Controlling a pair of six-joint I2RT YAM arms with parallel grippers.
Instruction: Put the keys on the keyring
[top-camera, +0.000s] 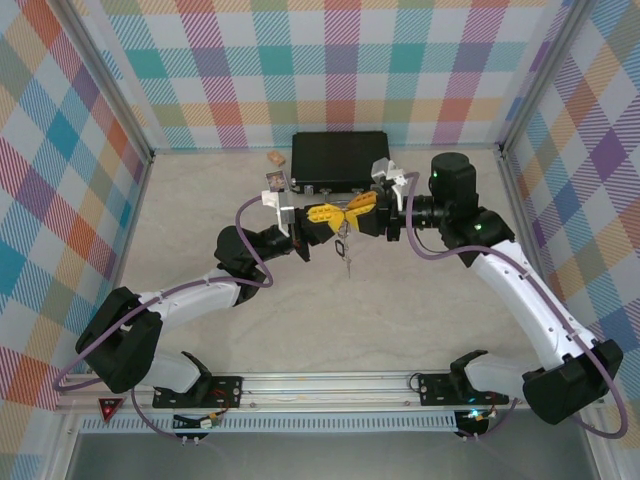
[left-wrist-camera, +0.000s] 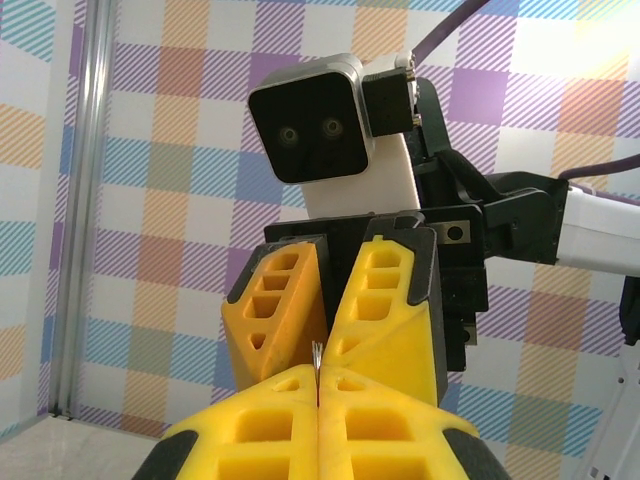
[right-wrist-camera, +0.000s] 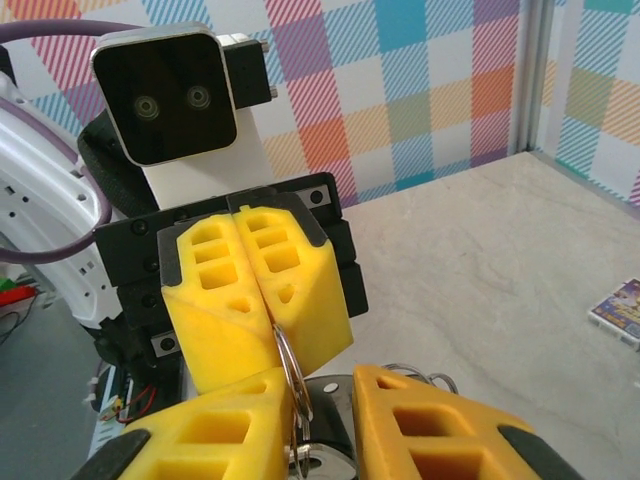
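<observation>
While the black case (top-camera: 340, 160) lies shut at the far edge of the counter (top-camera: 420, 320), its contents hidden and two small cards (top-camera: 273, 158) just off its left end, the keyring (right-wrist-camera: 290, 362) is held in the air in front of it. It shows as a thin grey metal hoop seen edge-on, clamped between the closed yellow pads of the left tool (right-wrist-camera: 262, 300). The right tool (left-wrist-camera: 328, 330) meets it tip to tip, pads a narrow gap apart about the hoop; whether they pinch it I cannot tell.

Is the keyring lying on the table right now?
No, the keyring is pinched in the left gripper, held up off the table.
</observation>
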